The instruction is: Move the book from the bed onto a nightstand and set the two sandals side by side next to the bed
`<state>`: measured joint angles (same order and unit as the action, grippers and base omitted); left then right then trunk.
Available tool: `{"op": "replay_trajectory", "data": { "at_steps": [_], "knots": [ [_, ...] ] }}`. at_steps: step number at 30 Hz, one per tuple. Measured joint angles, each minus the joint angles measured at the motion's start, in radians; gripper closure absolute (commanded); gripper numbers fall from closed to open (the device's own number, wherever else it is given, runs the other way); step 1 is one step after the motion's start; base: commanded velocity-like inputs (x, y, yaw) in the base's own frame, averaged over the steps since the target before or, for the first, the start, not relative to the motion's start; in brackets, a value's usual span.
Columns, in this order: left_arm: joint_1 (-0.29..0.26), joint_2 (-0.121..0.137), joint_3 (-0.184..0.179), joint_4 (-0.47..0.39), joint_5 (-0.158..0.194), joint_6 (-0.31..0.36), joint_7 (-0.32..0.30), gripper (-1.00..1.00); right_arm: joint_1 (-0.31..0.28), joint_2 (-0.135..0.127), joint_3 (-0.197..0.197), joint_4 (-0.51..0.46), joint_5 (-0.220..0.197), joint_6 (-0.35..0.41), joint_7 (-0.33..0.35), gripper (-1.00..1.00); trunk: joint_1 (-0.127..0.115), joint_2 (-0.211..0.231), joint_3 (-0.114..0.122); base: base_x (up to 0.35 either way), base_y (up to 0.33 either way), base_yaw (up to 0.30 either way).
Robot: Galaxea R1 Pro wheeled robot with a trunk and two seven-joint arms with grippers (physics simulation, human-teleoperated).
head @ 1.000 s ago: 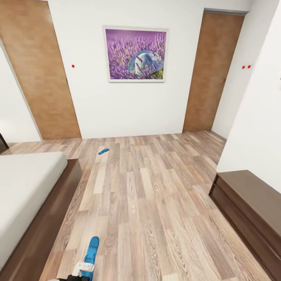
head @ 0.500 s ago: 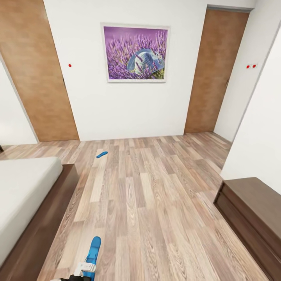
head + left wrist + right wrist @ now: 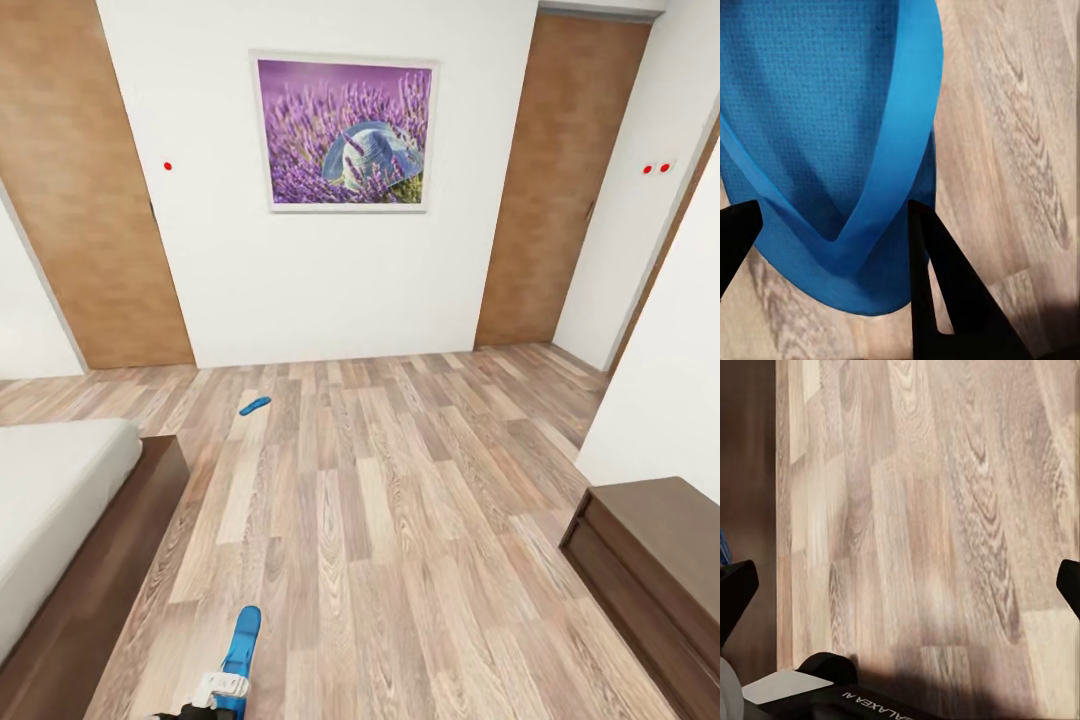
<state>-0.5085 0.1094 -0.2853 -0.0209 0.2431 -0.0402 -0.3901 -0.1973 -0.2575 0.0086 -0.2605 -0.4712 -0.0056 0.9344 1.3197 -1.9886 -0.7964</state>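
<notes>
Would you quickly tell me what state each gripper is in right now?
Left gripper: shut on a blue sandal, a finger on either side of it.
Right gripper: open, fingers spread wide over the wood floor, holding nothing.

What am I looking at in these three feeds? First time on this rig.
The big picture is from the robot's head, looking down a bedroom: bed at left, a dark cabinet at right, a lavender picture on the far wall. One blue sandal lies on the floor far ahead. The other sandal is held in the left gripper. The left wrist camera looks along the fingers and shows that sandal up close between them. The right wrist camera looks at bare floor between the right gripper's wide-apart fingertips; it holds nothing.
</notes>
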Motion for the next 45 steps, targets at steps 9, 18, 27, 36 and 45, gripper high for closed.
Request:
{"op": "replay_trajectory", "data": {
  "at_steps": [9, 18, 27, 36, 45],
  "knots": [
    [0.0, -0.006, 0.0, 0.0, 0.001, 0.0, 0.002, 1.0, 0.0, 0.0, 0.0, 0.0, 0.0, 0.0, 0.0, -1.0, 0.0, 0.0, 0.0, 0.313, -0.099, 0.0],
    [0.0, -0.007, 0.0, 0.001, 0.001, 0.0, 0.002, 1.0, 0.0, 0.0, 0.0, 0.0, 0.0, 0.0, 0.001, -1.0, 0.0, 0.0, 0.0, 0.313, -0.093, 0.0],
    [0.0, -0.007, 0.0, 0.001, 0.002, 0.0, 0.002, 1.0, 0.0, 0.0, 0.001, -0.001, 0.0, 0.0, 0.002, -1.0, 0.0, 0.0, 0.0, 0.279, -0.089, 0.0],
    [0.0, -0.007, 0.0, 0.001, 0.002, 0.0, 0.002, 1.0, 0.0, 0.0, 0.001, 0.0, 0.0, 0.0, 0.002, -1.0, 0.0, 0.0, 0.0, 0.264, -0.085, 0.0],
    [0.0, -0.007, 0.0, 0.001, 0.001, 0.0, 0.001, 1.0, 0.0, 0.0, 0.001, -0.001, 0.0, 0.001, 0.002, -1.0, 0.0, 0.0, 0.0, 0.264, -0.085, 0.0]
  ]
}}
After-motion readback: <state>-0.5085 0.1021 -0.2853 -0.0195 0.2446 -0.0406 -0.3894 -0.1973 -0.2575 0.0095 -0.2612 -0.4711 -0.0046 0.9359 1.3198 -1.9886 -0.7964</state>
